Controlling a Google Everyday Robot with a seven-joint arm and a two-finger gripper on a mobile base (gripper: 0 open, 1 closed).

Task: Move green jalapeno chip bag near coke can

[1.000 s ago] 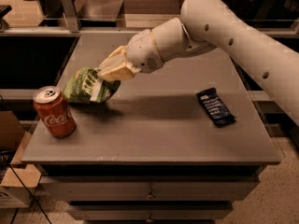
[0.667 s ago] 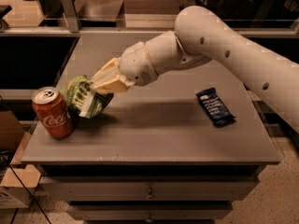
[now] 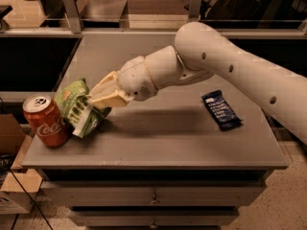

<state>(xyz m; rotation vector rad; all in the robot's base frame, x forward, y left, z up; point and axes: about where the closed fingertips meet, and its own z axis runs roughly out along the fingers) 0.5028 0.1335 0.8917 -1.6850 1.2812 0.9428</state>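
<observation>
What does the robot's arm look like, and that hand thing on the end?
The arm is smooth, off-white, fat rounded tubes with small dark round holes; no cables show. The gripper, at the green jalapeno chip bag, is cream-yellow with flat wedge-shaped fingers.

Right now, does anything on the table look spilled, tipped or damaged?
Nothing stands out. The red-orange coke can stands upright, the crinkly light-green chip bag sits beside it, released by the gripper, and the dark blue wrapper lies flat.

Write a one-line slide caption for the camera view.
The tool, low over the table, releases the green jalapeno chip bag beside the coke can; a dark blue wrapper lies apart.
</observation>
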